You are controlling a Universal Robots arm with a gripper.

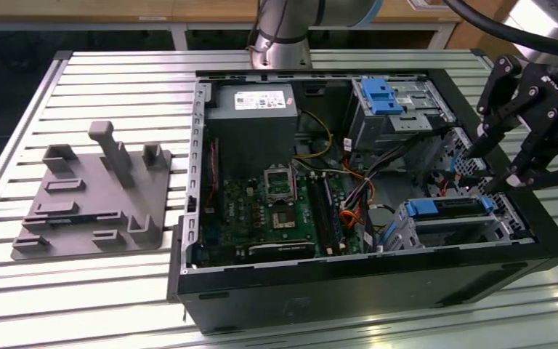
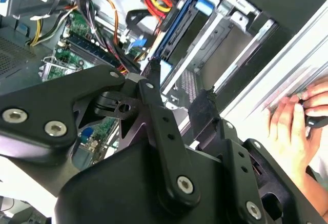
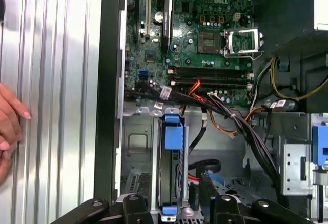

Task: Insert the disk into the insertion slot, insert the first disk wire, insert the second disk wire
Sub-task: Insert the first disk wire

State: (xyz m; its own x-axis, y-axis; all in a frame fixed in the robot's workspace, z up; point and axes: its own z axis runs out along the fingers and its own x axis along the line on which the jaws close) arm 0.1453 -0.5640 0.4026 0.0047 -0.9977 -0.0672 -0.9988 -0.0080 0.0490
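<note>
The disk [image 1: 446, 208], in its bright blue carrier, sits inside the insertion slot [image 1: 504, 225], the small grey metal bay at the case's near corner on the exterior view's right. In the first wrist view the disk [image 3: 172, 131] stands edge-on in the slot [image 3: 137, 147], blue handle outward. My black gripper [image 1: 487, 169] hangs just above and beside that bay, open, with nothing between its fingers. In the second wrist view the gripper [image 2: 177, 83] shows its fingertips spread apart over the bay. A bundle of black, orange and red wires [image 3: 230, 119] runs past the slot.
A larger metal cage with a blue latch [image 1: 386, 94] stands at the case's far side, next to the power supply [image 1: 250, 102] and motherboard [image 1: 279, 211]. A grey fixture plate [image 1: 85, 196] lies on the slatted table. A person's hand [image 2: 292, 126] rests outside the case wall.
</note>
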